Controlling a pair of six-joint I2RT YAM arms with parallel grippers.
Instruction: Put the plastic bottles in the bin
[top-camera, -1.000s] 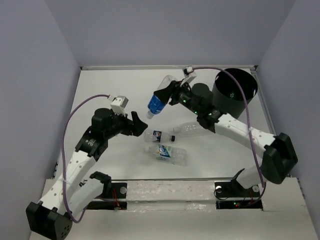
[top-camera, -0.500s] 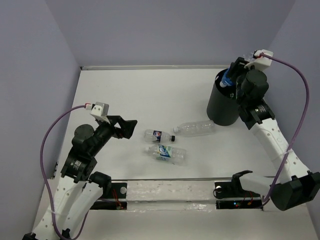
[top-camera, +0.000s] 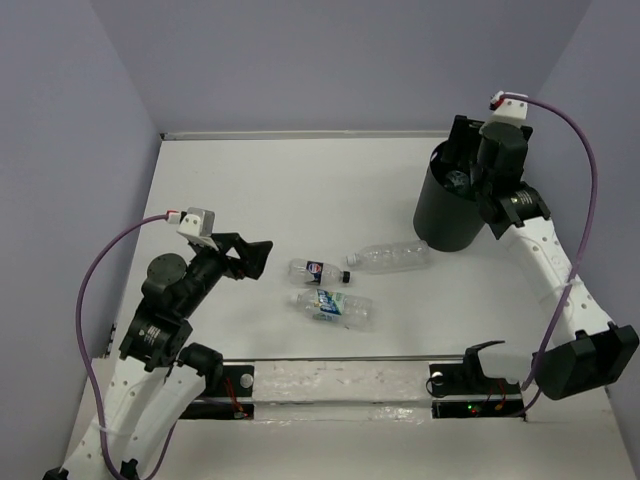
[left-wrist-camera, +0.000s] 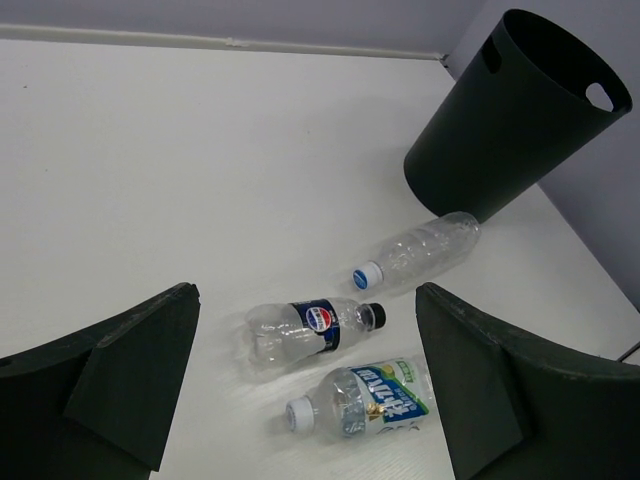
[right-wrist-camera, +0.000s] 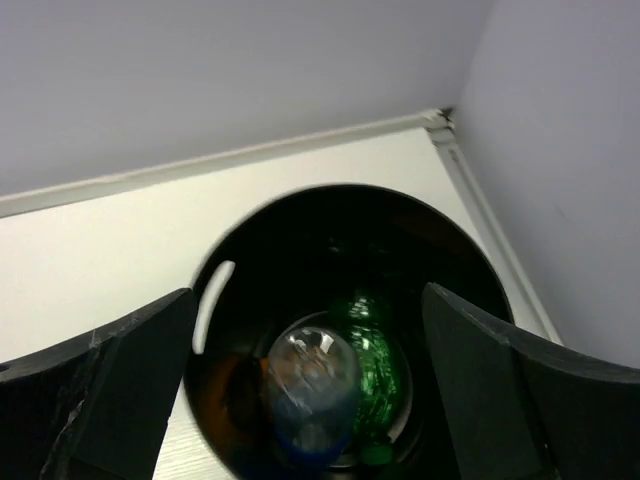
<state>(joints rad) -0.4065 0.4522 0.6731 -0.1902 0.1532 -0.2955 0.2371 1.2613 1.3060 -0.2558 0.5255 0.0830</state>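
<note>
The bin (top-camera: 448, 215) is a tall black bucket at the table's far right. My right gripper (top-camera: 463, 158) hangs open just above its mouth. In the right wrist view a clear bottle with a blue label (right-wrist-camera: 312, 385) sits free inside the bin (right-wrist-camera: 330, 195), below the open right gripper (right-wrist-camera: 308, 300). A green bottle (right-wrist-camera: 376, 358) and something orange (right-wrist-camera: 222, 392) lie beside it. Three plastic bottles lie mid-table: a Pepsi-labelled one (top-camera: 318, 270), a blue-green labelled one (top-camera: 335, 307) and an unlabelled clear one (top-camera: 390, 257). My left gripper (top-camera: 262, 258) is open, left of them, holding nothing.
The left wrist view shows the Pepsi bottle (left-wrist-camera: 310, 327) and the blue-green labelled bottle (left-wrist-camera: 365, 400) between my fingers' line of sight, the clear bottle (left-wrist-camera: 425, 250) beyond, touching the bin's foot (left-wrist-camera: 480, 160). Walls close the table at back and right.
My right gripper swung from mid-table to above the bin with the blue-label bottle, then opened; the bottle dropped in. The left arm rose a little and turned.
</note>
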